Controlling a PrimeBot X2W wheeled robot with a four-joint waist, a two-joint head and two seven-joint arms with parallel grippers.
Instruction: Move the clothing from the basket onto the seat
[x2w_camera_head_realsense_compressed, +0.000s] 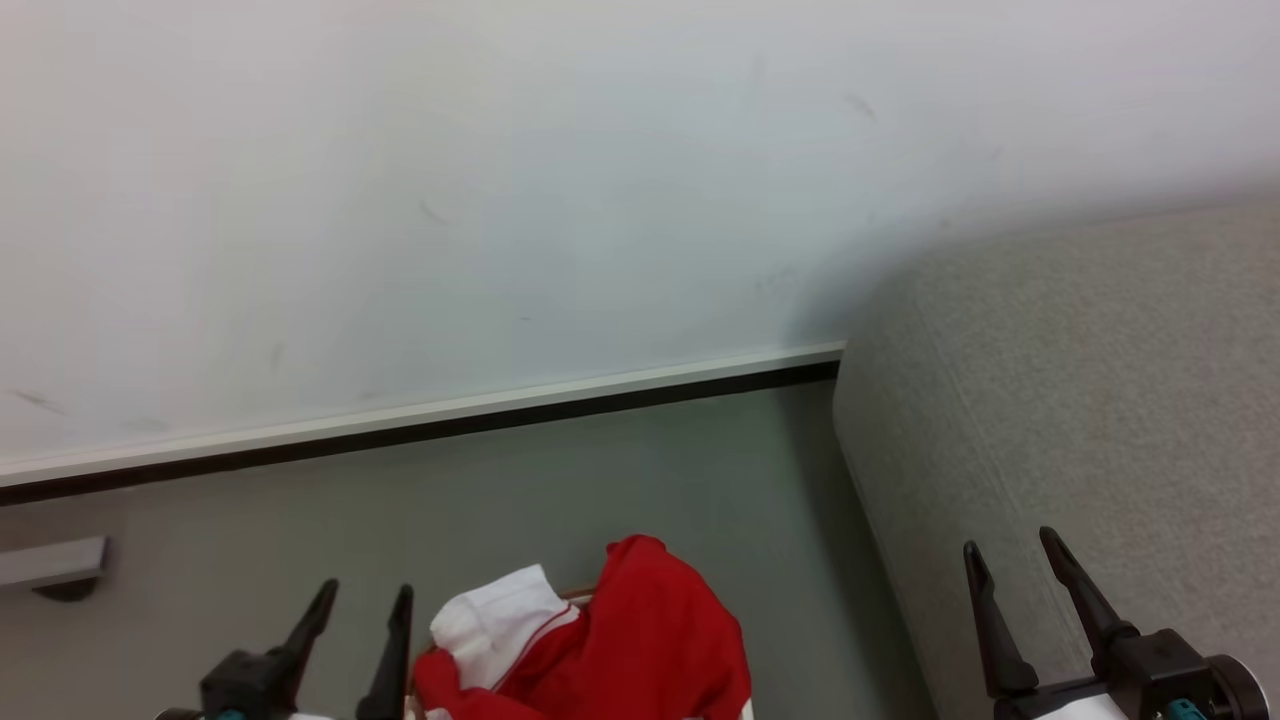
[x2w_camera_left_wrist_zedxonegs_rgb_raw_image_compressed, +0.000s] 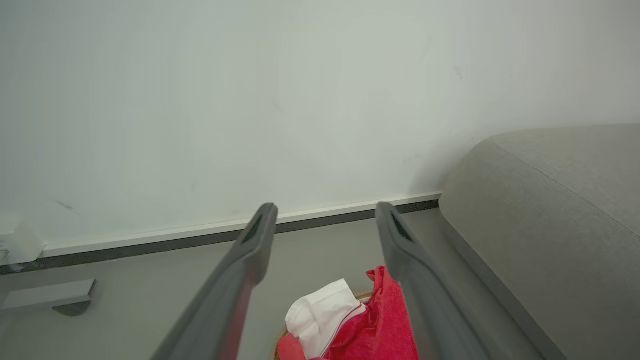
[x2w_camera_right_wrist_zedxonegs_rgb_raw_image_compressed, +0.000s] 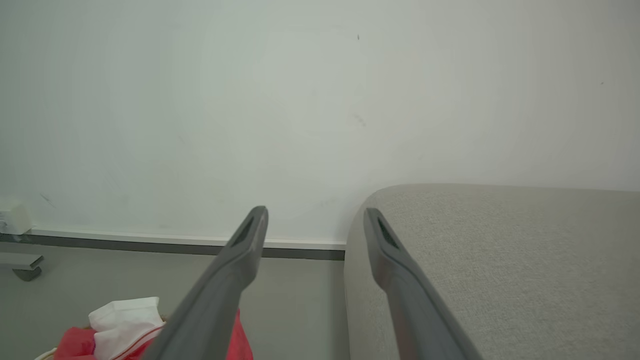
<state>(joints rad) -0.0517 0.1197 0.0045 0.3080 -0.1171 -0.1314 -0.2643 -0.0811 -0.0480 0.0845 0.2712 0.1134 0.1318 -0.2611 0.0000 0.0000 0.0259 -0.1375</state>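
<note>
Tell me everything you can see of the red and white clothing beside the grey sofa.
The soft bright red fabric clothing is a crumpled heap with a white panel edged by thin red stripe trim, sportswear-like. It bulges above a thin brown basket rim, mostly cut off at the picture's bottom. It lies left of the grey woven-fabric sofa, grey floor between them. The open left gripper hangs close beside it; contact cannot be told.
</note>
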